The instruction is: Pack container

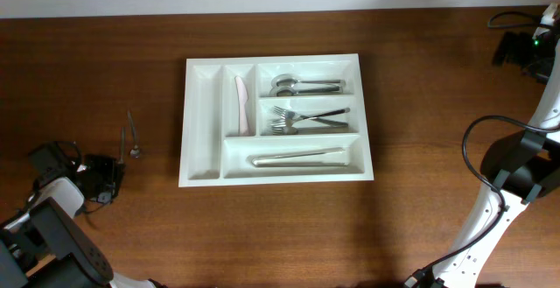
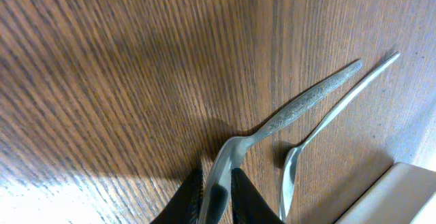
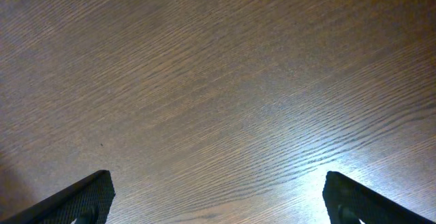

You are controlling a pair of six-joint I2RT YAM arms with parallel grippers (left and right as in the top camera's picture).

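Note:
The container [image 1: 278, 59] is a large white cutlery tray at the table's middle; its corner [image 2: 402, 197] shows in the left wrist view. Left of it two metal spoons [image 1: 133, 139] lie on the wood. My left gripper [image 1: 112, 176] [image 2: 216, 197] is part open around the bowl end of the patterned-handled spoon [image 2: 306, 99], which rests on the table. A thinner spoon [image 2: 354, 93] lies beside it, untouched. My right gripper [image 3: 218, 197] hangs open over bare wood, holding nothing.
In the tray are a pink utensil [image 1: 240, 104] in an upright slot, spoons [image 1: 302, 85], forks [image 1: 302, 117] and knives [image 1: 297, 158] in the long slots. The right arm [image 1: 516, 170] and cables stand at the right edge.

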